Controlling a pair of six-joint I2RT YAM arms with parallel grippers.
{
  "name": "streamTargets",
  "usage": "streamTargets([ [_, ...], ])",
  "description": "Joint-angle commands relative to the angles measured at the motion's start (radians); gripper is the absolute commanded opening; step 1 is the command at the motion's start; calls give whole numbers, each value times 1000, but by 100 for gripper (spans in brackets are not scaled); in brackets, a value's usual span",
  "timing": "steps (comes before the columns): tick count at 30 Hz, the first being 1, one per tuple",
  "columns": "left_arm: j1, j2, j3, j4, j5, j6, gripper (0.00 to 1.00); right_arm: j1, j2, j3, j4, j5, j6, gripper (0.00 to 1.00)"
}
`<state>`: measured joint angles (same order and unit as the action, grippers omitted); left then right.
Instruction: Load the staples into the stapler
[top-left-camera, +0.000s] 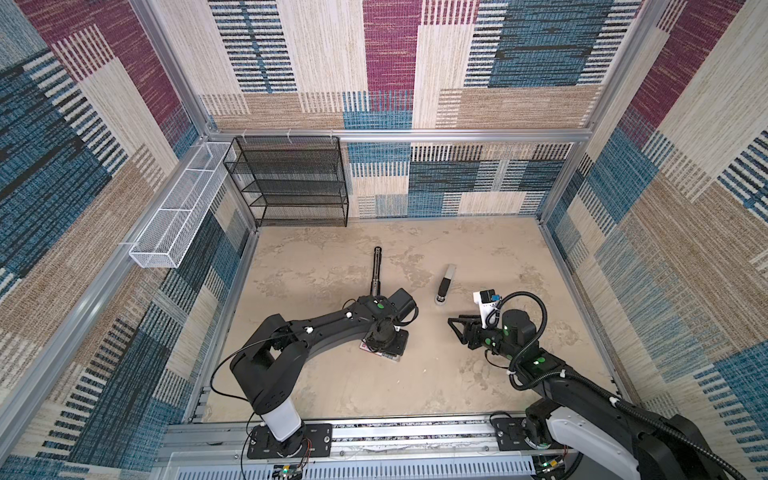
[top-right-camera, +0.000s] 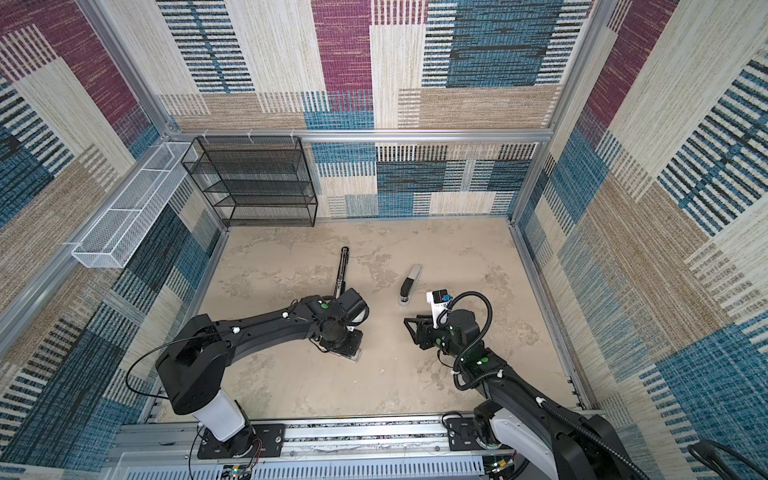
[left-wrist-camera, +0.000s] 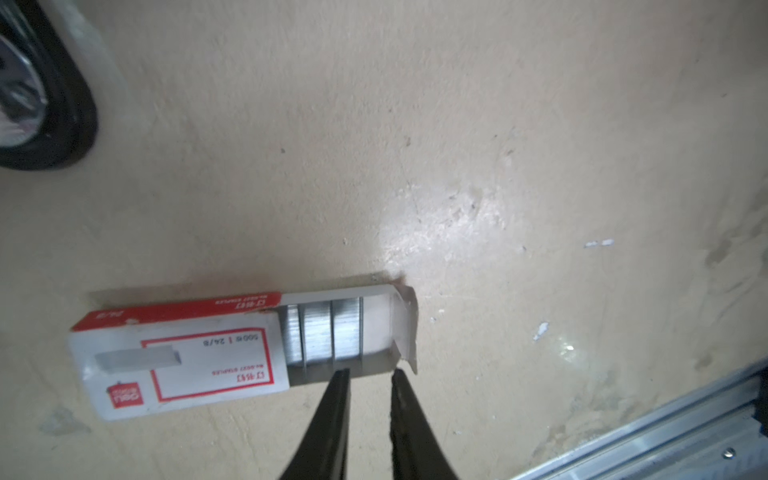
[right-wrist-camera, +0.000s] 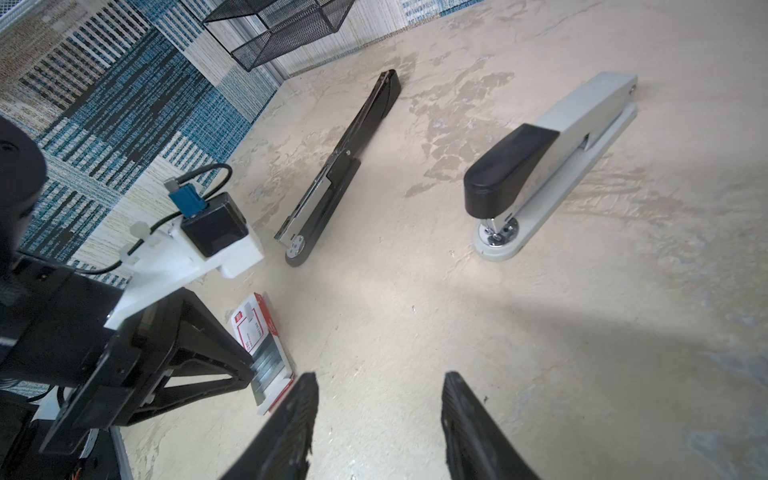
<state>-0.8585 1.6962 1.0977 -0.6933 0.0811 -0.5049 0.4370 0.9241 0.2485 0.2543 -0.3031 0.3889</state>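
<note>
**While the staple box (left-wrist-camera: 178, 353) lies open, my left gripper (left-wrist-camera: 370, 374) hangs over the staples (left-wrist-camera: 332, 332)**

Because the sleeve of the staple box is pushed part way off, the staples show as shiny grey rows in its open end. The box lies flat on the table (left-wrist-camera: 415, 124). My left gripper points down right over that open end. Its fingers are only a little apart, one tip at the edge of the last row, one by the end flap of the box. They hold nothing. I think they are this narrow so they fit in the box and can pinch just one row.

My right gripper (right-wrist-camera: 380, 395) hangs well apart from the box, on its right side in both top views. Its fingers are about half open and empty. I think it is there to be out of the way.

Past the far side of the box lies a black stapler (right-wrist-camera: 345, 166), folded out flat with its metal track up, so a row can drop in. A grey stapler (right-wrist-camera: 548, 166) sits shut, farther from the box.
</note>
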Motion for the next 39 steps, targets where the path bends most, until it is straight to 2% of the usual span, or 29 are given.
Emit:
streamTargets([
  [1, -8, 9, -2, -15, -7, -24, 23, 0, 7, 0, 44, 1, 10, 52],
  [10, -16, 38, 14, -16, -26, -21, 21, 0, 1, -5, 42, 10, 11, 52],
  [20, -19, 79, 25, -15, -49, -20, 23, 0, -23, -11, 29, 20, 9, 52],
  [28, -23, 106, 24, -17, -47, -20, 18, 0, -36, -17, 24, 28, 7, 52],
  [39, -30, 128, 24, -20, -37, -12, 0, 0, -41, -17, 24, 36, 4, 52],
])
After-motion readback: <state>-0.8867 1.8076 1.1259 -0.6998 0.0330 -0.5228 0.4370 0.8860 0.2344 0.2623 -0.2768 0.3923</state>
